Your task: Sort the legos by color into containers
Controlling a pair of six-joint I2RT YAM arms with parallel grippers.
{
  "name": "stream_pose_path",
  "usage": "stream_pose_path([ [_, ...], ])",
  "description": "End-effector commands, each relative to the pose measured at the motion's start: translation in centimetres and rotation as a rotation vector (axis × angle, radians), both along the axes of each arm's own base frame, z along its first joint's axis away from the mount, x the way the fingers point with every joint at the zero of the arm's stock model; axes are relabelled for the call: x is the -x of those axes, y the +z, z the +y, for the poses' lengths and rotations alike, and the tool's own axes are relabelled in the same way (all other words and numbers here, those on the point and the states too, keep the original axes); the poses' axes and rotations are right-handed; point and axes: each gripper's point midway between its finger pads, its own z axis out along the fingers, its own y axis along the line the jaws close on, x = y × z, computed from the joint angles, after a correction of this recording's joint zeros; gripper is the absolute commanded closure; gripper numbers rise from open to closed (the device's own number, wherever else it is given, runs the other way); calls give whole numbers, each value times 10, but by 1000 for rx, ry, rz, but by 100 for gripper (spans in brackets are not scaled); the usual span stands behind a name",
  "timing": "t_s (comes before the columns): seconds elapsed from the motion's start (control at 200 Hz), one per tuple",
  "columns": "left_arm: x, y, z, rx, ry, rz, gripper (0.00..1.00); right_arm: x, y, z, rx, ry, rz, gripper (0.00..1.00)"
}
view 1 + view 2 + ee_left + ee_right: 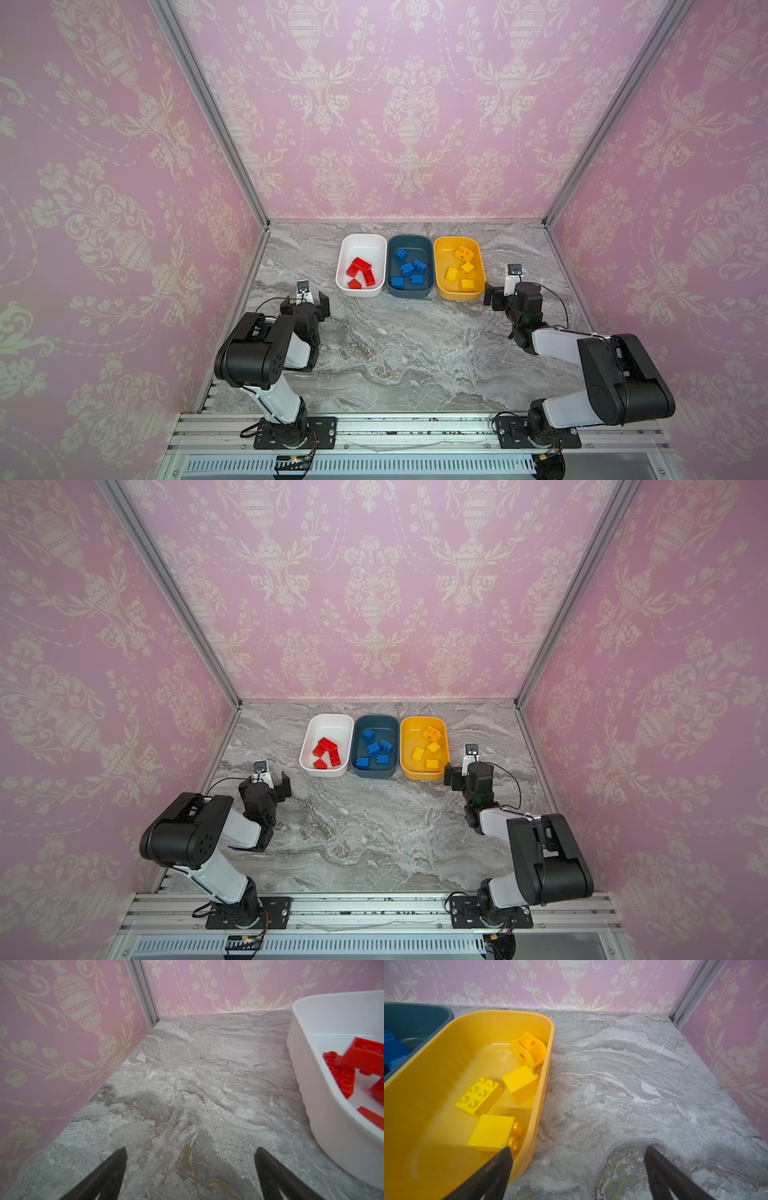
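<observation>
Nearest you, along the bottom edge of both top views, the ribbed aluminium rail (395,424) carries the two arm bases. Above it, the grey marble-patterned desk (395,353) fills the lower middle of the frame.

Your left claw (304,300) hangs at centre left, near the front left corner of the white plastic tub (361,239). Its jaws are spread wide and hold nothing. In the left wrist view its dark fingers (108,1172) stand far apart over the desk.

Your right claw (505,291) sits at centre right, just beside the front right corner of the yellow-orange plastic tub (457,241). It is equally wide and empty. In the right wrist view one of its fingers (492,1172) overlaps that tub's rim and the other is over the desk. You cannot tell whether it touches the rim.

The three tubs stand in a row just below the frame's centre, long sides together, with the dark teal plastic tub (409,239) in the middle.

- **White tub:** the red studded bricks (360,272) lie heaped toward its front.
- **Teal tub:** the blue bricks (409,268) are scattered inside it.
- **Yellow-orange tub:** the yellow bricks (459,274) lie along its right side. The rounded yellow piece (528,1051) is tipped on its side at the far end.

Every brick in view lies in a tub.
</observation>
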Motion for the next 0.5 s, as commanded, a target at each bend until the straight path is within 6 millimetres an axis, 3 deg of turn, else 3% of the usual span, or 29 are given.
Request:
stream_pose_path([
  [0.0, -7, 23, 2, 12, -9, -98, 3, -3, 13, 6, -12, 47, -91, 0],
  [0.495, -5, 22, 4, 27, -9, -102, 2, 3, 8, -5, -3, -29, -153, 0],
])
